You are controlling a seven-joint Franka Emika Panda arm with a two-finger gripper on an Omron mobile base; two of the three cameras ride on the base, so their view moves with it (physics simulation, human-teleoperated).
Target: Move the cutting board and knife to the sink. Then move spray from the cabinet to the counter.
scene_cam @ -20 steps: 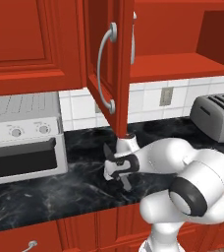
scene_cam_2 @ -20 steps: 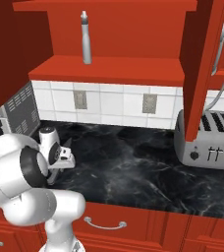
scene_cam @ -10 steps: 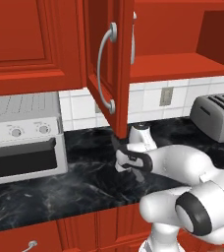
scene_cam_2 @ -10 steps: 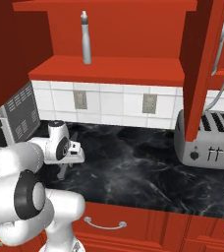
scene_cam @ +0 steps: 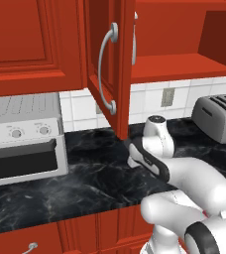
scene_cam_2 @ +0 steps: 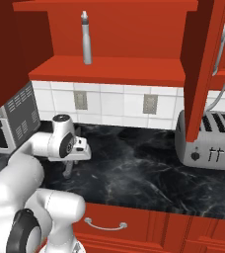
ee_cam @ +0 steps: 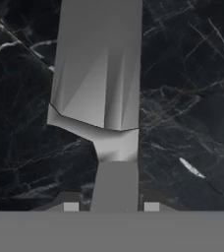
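My gripper (ee_cam: 111,206) is shut on the light grey handle of the knife (ee_cam: 101,83), whose blade lies roughly level over the black marble counter (ee_cam: 187,88). From the right base view the gripper (scene_cam_2: 71,159) hangs low over the counter (scene_cam_2: 139,173) with the knife (scene_cam_2: 67,171) below it. The slim grey spray (scene_cam_2: 86,38) stands on the shelf of the open red cabinet (scene_cam_2: 109,69). In the left base view the spray (scene_cam: 134,42) peeks from behind the cabinet door (scene_cam: 107,59), above my gripper (scene_cam: 134,158). The cutting board and sink are out of view.
A silver toaster (scene_cam_2: 208,141) stands at the right of the counter. A toaster oven (scene_cam: 23,136) sits at the left. The open cabinet door (scene_cam_2: 203,64) juts out over the counter near the toaster. Red drawers (scene_cam_2: 134,222) run below the counter's front edge.
The arm has swung to the right and a little towards the wall over the counter, carrying the knife along. The spray has not moved.
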